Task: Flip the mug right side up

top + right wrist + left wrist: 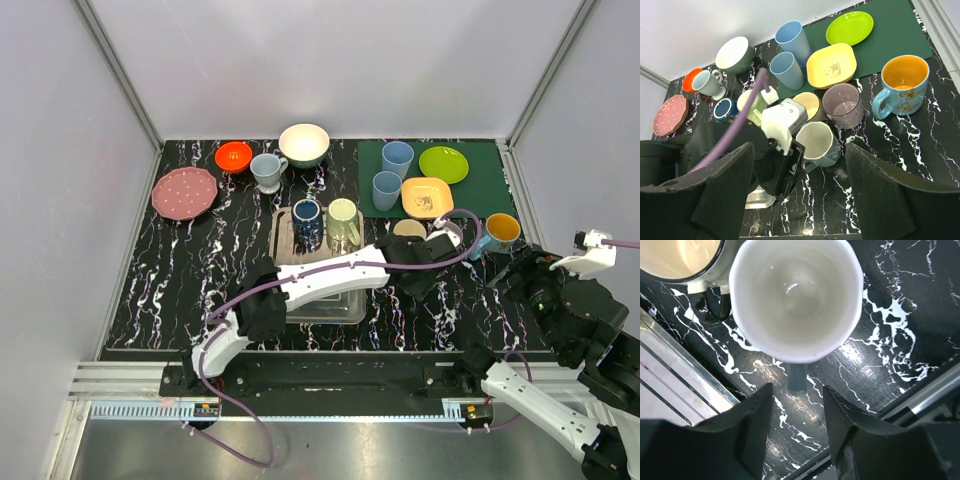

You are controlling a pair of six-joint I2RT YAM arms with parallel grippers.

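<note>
Black marble-veined worktop (200, 270) carries a crowd of crockery, and the mug (795, 295) we care about stands on it right of centre, near the front edge of the green mat (890, 35) and to the right of the metal tray (670, 365). From the right wrist view it sits just in front of a tan cup (807, 102) and a lilac mug (842, 102), close to both; we cannot tell whether it touches either.

As far as we can judge, the turn itself is done. The mug rests on its base with its mouth facing up, and we look straight down into it from the left wrist. What seems left is only for the left arm to back away without clipping it.

The left gripper (797, 392) is spread, its two dark fingers apart with nothing between them, their tips just short of the mug's handle (796, 377). The right gripper (799, 147) hangs well apart from the mug, spread wide and empty.

The mug looks grey-blue outside and glossy off-white inside, with a smooth rounded rim, an empty bowl and a straight grey-blue handle pointing towards the left gripper.
</note>
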